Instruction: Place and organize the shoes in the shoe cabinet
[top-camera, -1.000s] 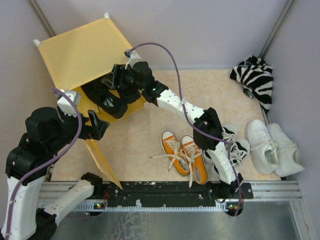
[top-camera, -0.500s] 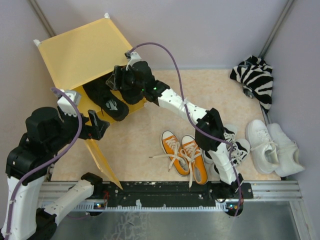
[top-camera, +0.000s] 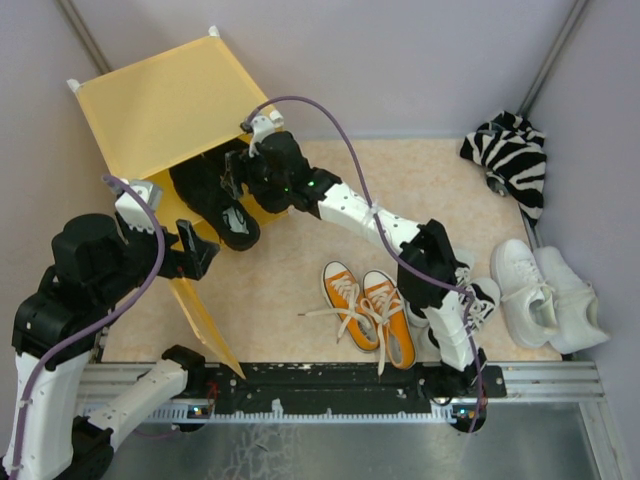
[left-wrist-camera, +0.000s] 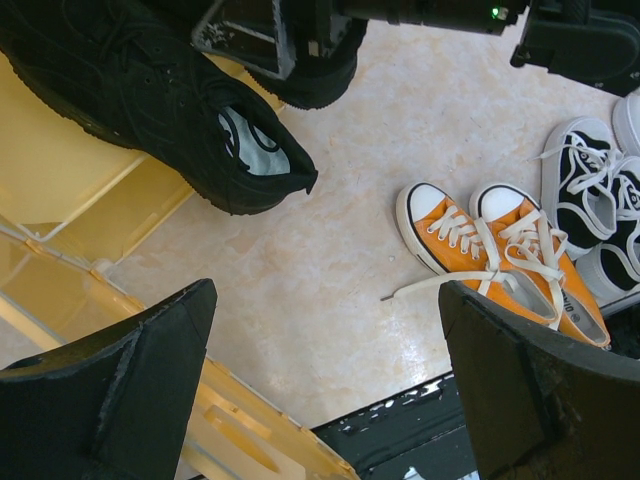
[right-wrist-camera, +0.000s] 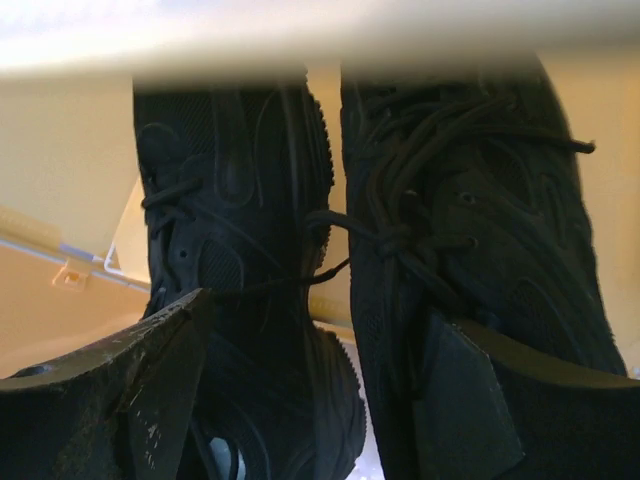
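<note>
1. The right arm (top-camera: 350, 205) reaches from its base at the near edge diagonally to the far left. Its elbow rises above the black-and-white sneakers (top-camera: 468, 290), and its wrist is at the mouth of the shoe cabinet (top-camera: 160, 100).
2. The right gripper (right-wrist-camera: 315, 310) has its fingers spread wide. The black shoes (top-camera: 205, 190) lie side by side ahead of it, their heel ends between the fingers. Whether the pads touch them cannot be told.
3. The left arm (top-camera: 85, 265) is folded at the left edge. The left gripper (left-wrist-camera: 328, 295) points over the table (top-camera: 280, 270), fingers well apart with nothing between them, just beside the swung-open door panel (top-camera: 205, 325).
4. The black shoes rest toes-first in the cabinet's upper compartment, and the heel of one juts out past the front edge.
5. A dark mark on that shoe's pale insole is too small to read.
6. The black shoes are chunky and matte, with mesh-like uppers and black laces.
7. The cabinet is translucent yellow panels joined by white corner pieces.
8. The orange sneakers (top-camera: 365, 315) are canvas with white toe caps and loose white laces. They stand near the table's front edge.
9. The white sneakers (top-camera: 550, 295) sit at the far right, and a zebra-striped cloth (top-camera: 510, 155) is bundled behind them.
</note>
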